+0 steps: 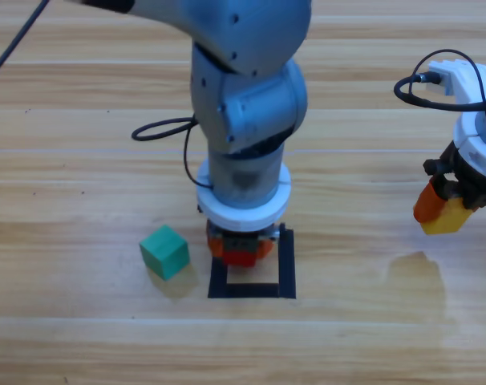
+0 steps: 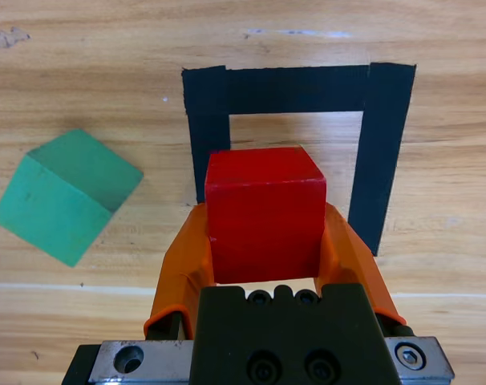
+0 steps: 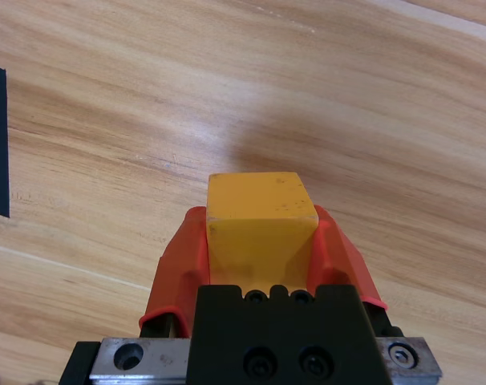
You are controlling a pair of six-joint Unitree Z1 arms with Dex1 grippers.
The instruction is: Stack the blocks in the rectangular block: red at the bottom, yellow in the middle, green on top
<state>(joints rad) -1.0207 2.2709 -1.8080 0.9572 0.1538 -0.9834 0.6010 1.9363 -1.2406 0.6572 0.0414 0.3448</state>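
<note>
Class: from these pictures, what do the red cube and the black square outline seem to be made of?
Red cube: probably painted wood or plastic; flat, even matte faces, crisp edges, no grain showing. Black square outline: looks like matte tape; thin flat strips overlapping at the corners.

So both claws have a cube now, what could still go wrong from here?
The left gripper, shut on the red cube, seems to hold it over the inside of the black tape outline, close to the left strip; released there, it might sit partly on the tape, not fully inside.

The green cube lies close beside the outline, so the arm could nudge it.

The right gripper holds the yellow cube off at the side; two arms meeting at the outline might collide.
</note>
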